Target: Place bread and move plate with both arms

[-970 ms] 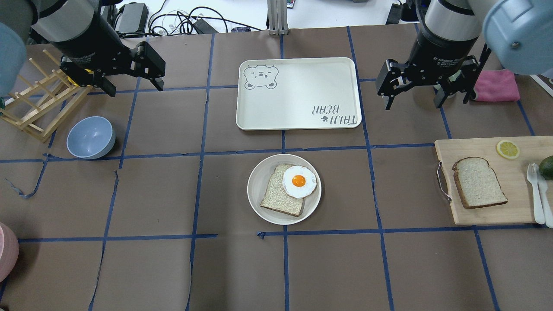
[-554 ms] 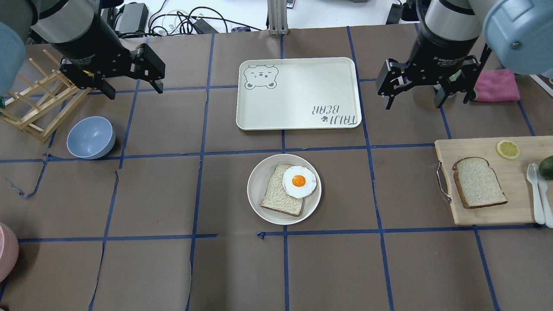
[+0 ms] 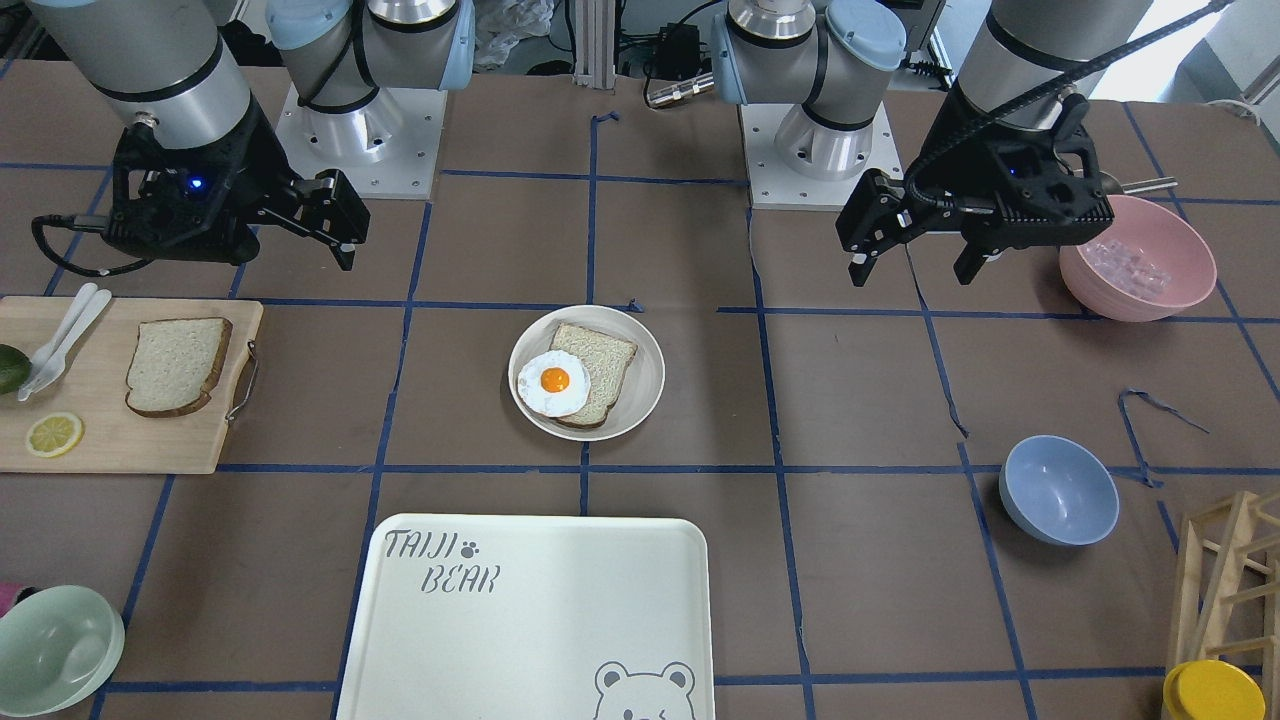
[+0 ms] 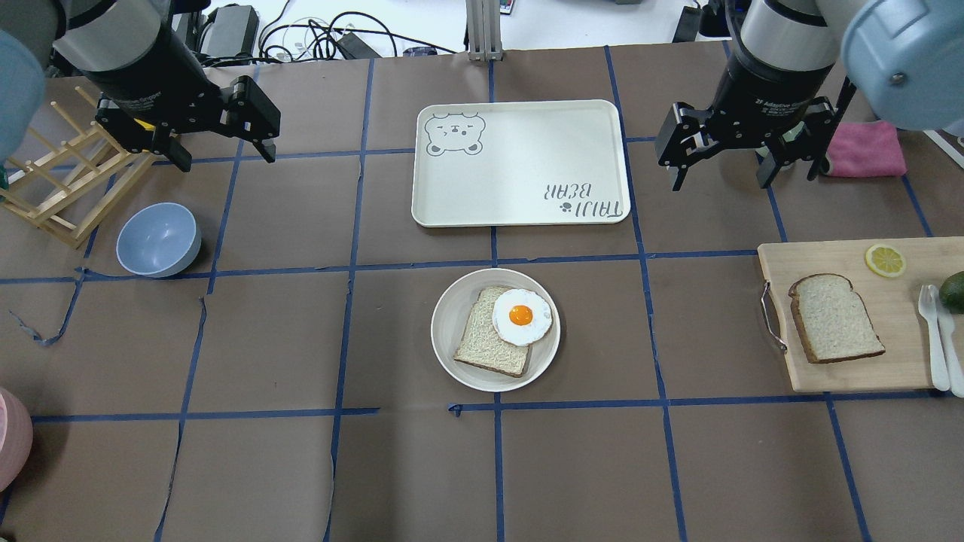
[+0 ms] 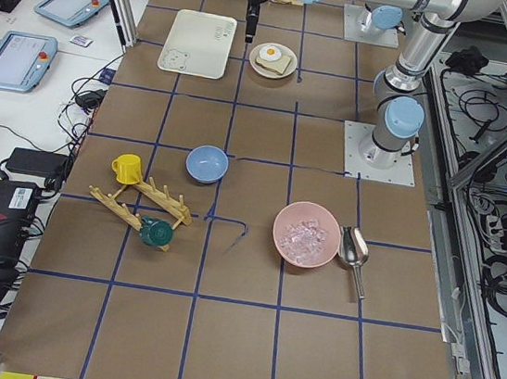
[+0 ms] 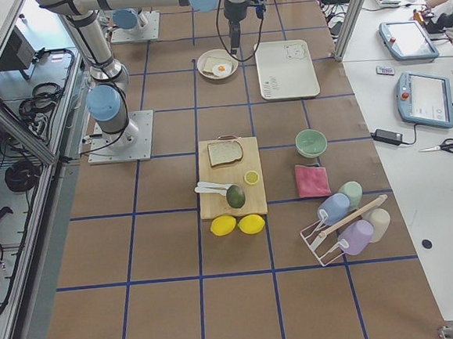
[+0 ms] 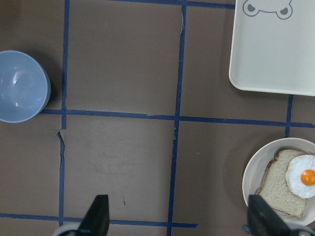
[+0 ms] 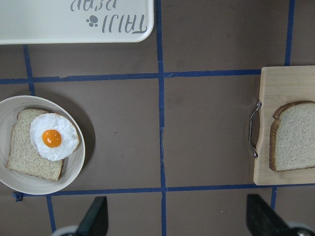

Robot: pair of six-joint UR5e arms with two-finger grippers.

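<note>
The bread (image 4: 836, 318), pale with a dark crust, lies on a wooden cutting board (image 4: 881, 373) at the right; it also shows in the right wrist view (image 8: 295, 135). The plate (image 4: 444, 331) sits mid-table and holds a tanner slice (image 4: 486, 342) with a fried egg (image 4: 522, 316) on it. My left gripper (image 4: 226, 159) is open and empty, high over the far left. My right gripper (image 4: 721, 184) is open and empty, high over the far right, beyond the board. Neither touches anything.
A white bear-printed tray (image 4: 520, 162) lies beyond the plate. A blue bowl (image 4: 158, 239) and a wooden rack (image 4: 60, 188) are at the left, and a pink cloth (image 4: 866, 148) at the right. A lemon slice (image 4: 885, 260), cutlery and an avocado share the board. A pink bowl (image 3: 1140, 260) stands near the left arm.
My left gripper has shifted slightly to the left, still open. The right gripper, plate and bread have not moved.
</note>
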